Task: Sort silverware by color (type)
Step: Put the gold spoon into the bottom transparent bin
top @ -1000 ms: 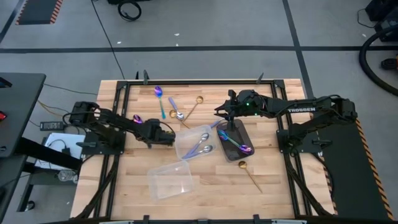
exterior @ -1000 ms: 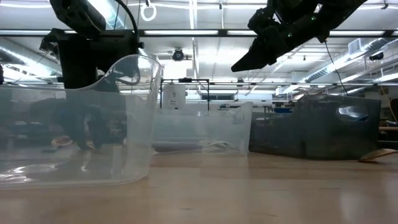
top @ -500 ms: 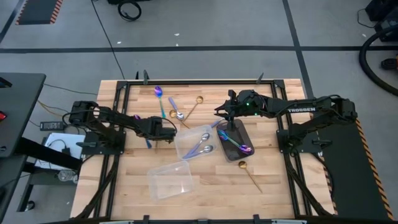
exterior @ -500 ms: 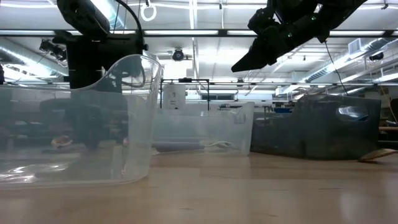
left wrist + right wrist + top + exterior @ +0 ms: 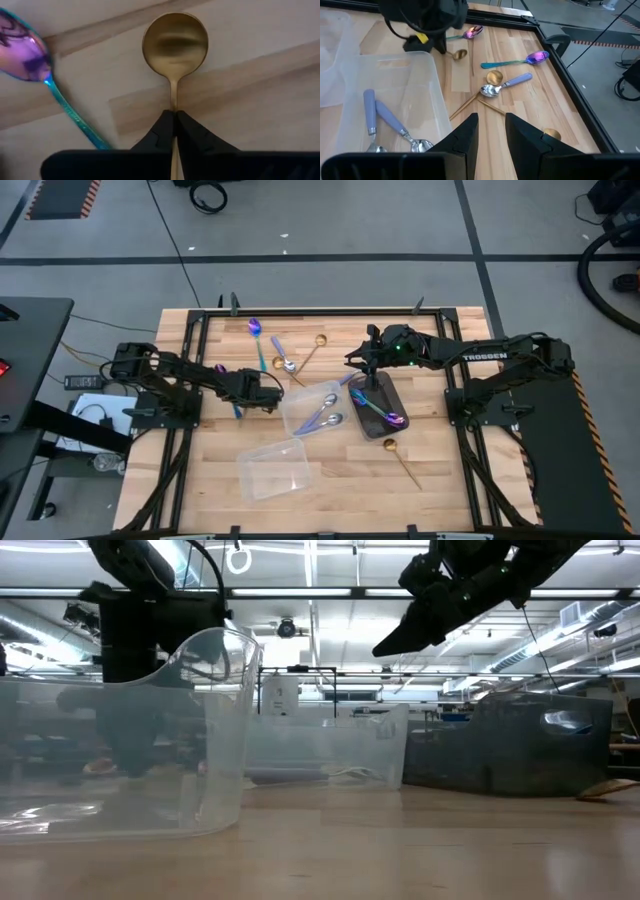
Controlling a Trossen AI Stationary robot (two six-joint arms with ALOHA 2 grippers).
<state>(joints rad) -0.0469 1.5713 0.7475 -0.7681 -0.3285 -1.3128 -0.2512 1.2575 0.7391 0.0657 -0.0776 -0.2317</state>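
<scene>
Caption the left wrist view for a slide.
Left gripper shut on the thin handle of a gold spoon lying on the wooden table, beside an iridescent purple-teal spoon.

Wooden plank tabletop [image 5: 330, 480], dark frame around edge.
Centre: clear tub [image 5: 312, 410] with spoons inside; second clear tub [image 5: 274, 469] below it, lower centre.
Right of centre: dark tray [image 5: 379, 412] with iridescent pieces.
Lower right: gold spoon [image 5: 400, 457] flat on wood.
Upper centre: iridescent spoon [image 5: 257, 338], silver spoon with lilac handle [image 5: 281, 355], gold spoon [image 5: 311, 351].
Left of centre: iridescent spoon [image 5: 30, 65] beside gold spoon [image 5: 175, 47], both on wood.
</scene>
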